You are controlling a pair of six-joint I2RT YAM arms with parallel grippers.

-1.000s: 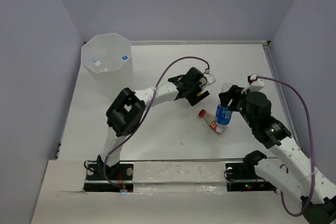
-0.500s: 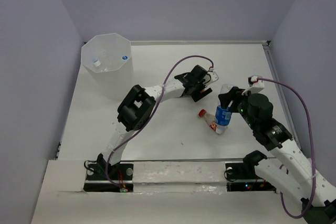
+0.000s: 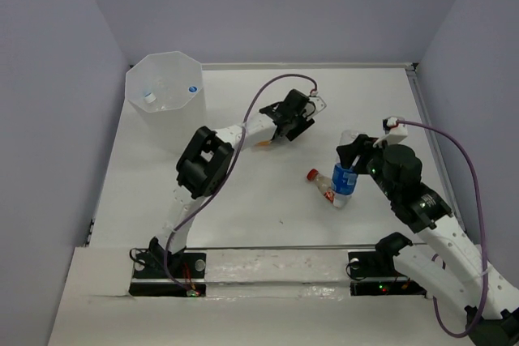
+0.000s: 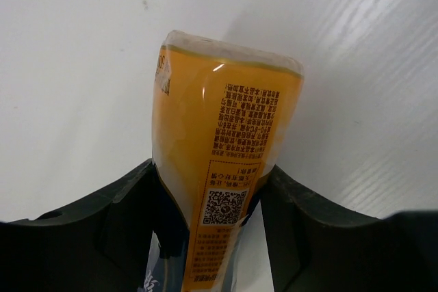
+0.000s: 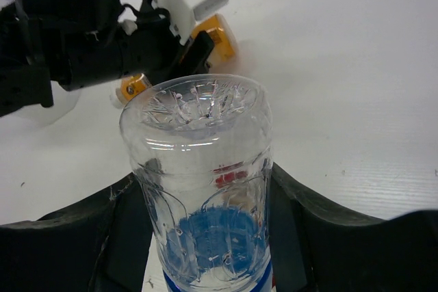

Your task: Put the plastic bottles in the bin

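Note:
My left gripper (image 4: 212, 179) is shut on the orange bottle (image 4: 219, 107), which sticks out ahead between the two dark fingers (image 4: 130, 193). From above, this gripper (image 3: 276, 135) sits mid-table with an orange end (image 3: 263, 145) poking out. My right gripper (image 5: 205, 189) is shut on the blue-labelled clear bottle (image 5: 198, 135). From above, that bottle (image 3: 345, 177) stands in the right gripper (image 3: 350, 160). A red-capped bottle (image 3: 322, 184) lies just left of it. The bin (image 3: 162, 115) stands at the far left with bottles inside.
A white cap (image 3: 148, 97) and a blue cap (image 3: 193, 88) show inside the bin. Grey walls close the table's left, back and right sides. The left arm's cable (image 3: 280, 83) loops above the table. The left gripper (image 5: 89, 39) shows in the right wrist view.
The left gripper has closed on the orange bottle and shifted left and back. The right arm with its bottle has barely moved.

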